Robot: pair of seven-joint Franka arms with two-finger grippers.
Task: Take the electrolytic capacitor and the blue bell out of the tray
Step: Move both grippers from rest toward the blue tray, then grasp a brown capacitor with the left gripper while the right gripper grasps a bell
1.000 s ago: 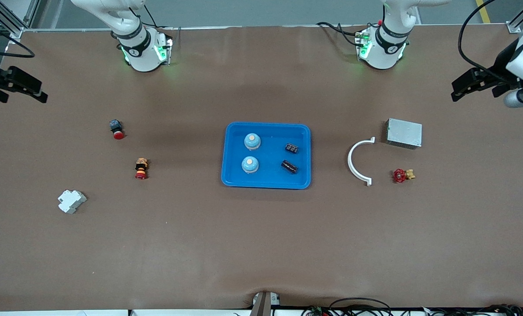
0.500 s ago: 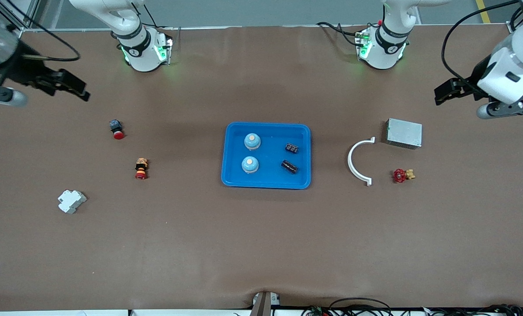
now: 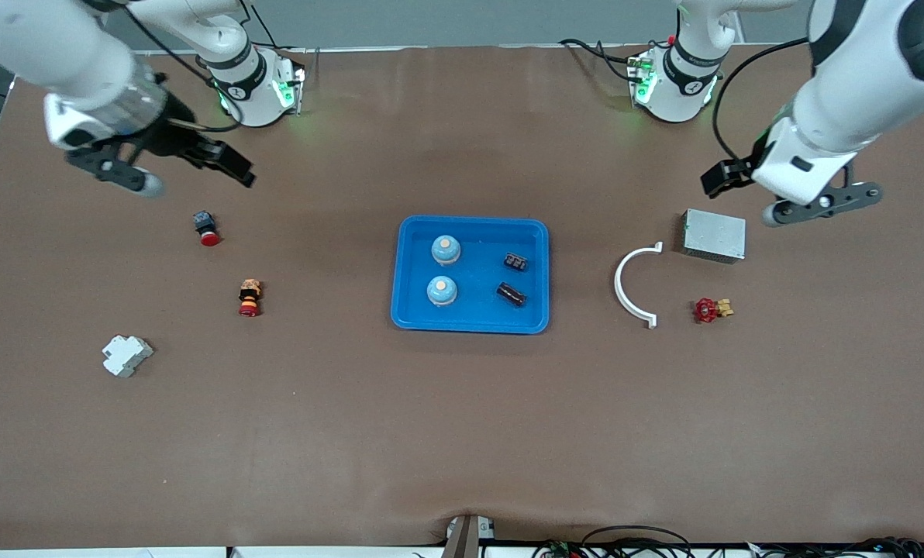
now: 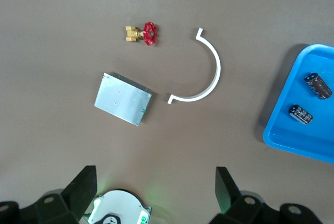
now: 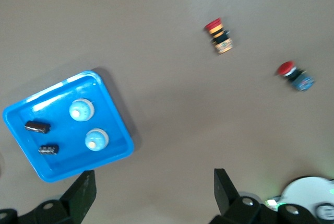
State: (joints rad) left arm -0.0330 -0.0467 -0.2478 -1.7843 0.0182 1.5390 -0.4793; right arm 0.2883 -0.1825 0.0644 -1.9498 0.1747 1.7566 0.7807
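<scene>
Blue tray (image 3: 470,325) mid-worktop holds two bells (image 3: 446,249) and two capacitors (image 3: 511,294), the bells toward the right arm's end. Left pincer (image 3: 722,180) spread and empty, over bare worktop beside the metal box (image 3: 714,235). Right pincer (image 3: 225,161) spread and empty, over bare worktop near a red push-button (image 3: 205,227).

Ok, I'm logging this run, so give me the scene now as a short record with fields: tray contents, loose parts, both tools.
tray: blue, mid-table
in tray: two bells, two capacitors
right arm's end: two red buttons, white block
left arm's end: white arc, metal box, red valve
left tool: open, empty, over bare table by the metal box
right tool: open, empty, over bare table
</scene>
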